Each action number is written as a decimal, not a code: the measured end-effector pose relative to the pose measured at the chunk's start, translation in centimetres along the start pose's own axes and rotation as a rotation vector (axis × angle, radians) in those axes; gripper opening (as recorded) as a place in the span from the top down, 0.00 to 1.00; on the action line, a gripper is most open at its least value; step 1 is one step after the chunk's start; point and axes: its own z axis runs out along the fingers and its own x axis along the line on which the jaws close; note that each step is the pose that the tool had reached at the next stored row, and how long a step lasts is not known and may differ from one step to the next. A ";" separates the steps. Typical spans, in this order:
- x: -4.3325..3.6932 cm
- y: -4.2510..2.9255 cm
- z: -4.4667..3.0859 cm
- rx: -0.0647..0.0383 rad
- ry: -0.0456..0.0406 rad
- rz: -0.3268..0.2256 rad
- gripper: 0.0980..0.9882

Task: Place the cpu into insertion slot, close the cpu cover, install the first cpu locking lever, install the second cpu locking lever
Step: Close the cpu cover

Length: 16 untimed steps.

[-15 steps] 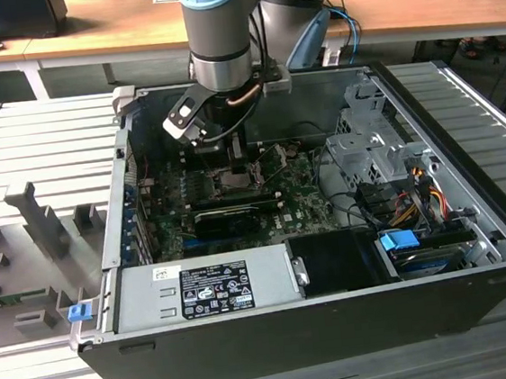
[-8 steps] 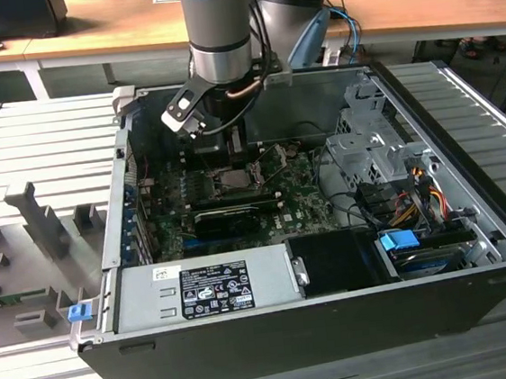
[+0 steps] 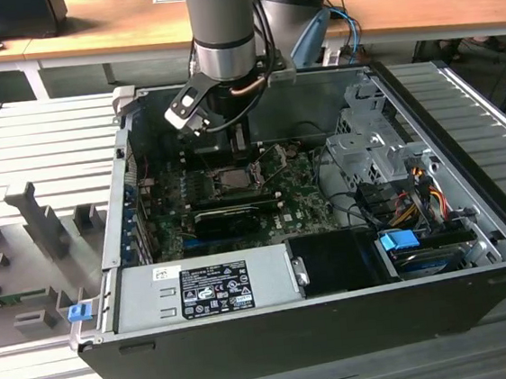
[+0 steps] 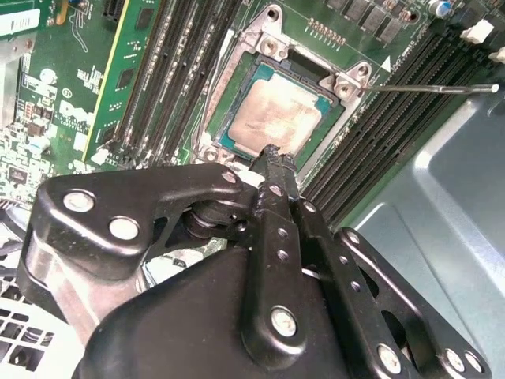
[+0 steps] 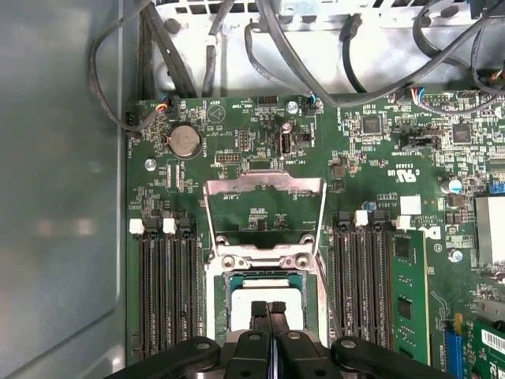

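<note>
Inside the insertion slot [image 4: 223,88] the cpu [image 4: 276,118] lies flat, pale face up, framed by the slot's silver rim on the green circuit board [image 5: 371,158]. Hinged at one side of the slot, the cpu cover [image 5: 264,186] stands swung open, with board showing through its window. A thin locking lever [image 4: 434,88] juts out free beside it. Over the chip's edge hang the jaws, pressed together with nothing between them; whether the fingertips [image 5: 259,309] touch the cpu I cannot tell. The arm [image 3: 223,30] reaches down into the open computer case [image 3: 250,335] on the slatted table [image 3: 39,130].
</note>
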 end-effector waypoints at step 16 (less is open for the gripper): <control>0.07 0.48 -1.59 0.000 0.0001 0.000 0.99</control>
